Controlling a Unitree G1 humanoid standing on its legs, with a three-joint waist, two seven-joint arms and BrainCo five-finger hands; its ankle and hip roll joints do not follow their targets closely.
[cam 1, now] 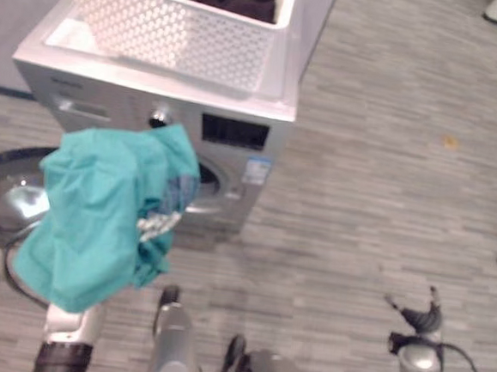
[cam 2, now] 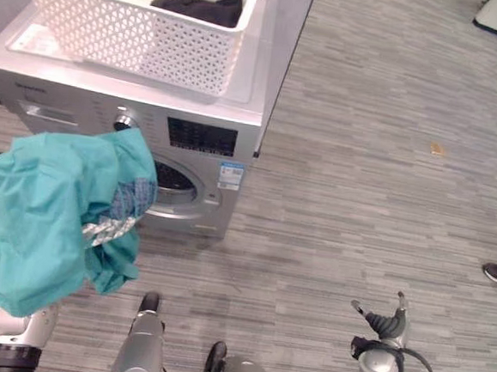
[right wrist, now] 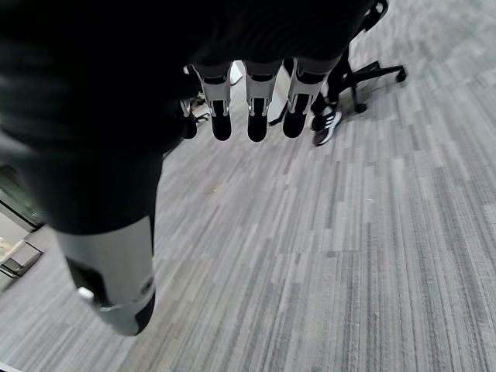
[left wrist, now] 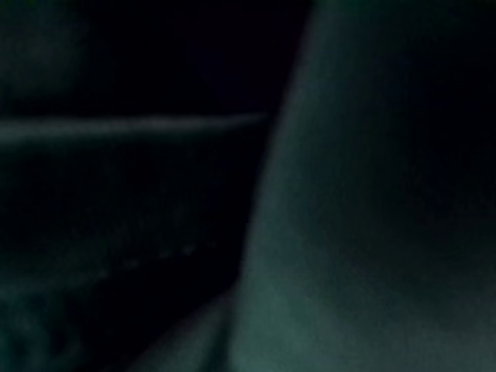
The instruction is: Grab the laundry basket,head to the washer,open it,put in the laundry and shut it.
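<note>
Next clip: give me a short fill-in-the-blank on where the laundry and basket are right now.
1. The white basket sits on top of the ____.
2. The cloth draped over the left hand is ____ in colour.
3. The washer door is ____.
4. The right hand holds ____.

Missing words: washer; teal; open; nothing

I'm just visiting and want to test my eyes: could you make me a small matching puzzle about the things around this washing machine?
Things:
1. white laundry basket
2. teal cloth
3. dark garment
4. right hand

Places or states:
A. lying inside the basket
B. draped over the left hand
C. standing on top of the washer
D. open, holding nothing, above the floor

Pairs: 1-C, 2-B, 3-A, 4-D
</note>
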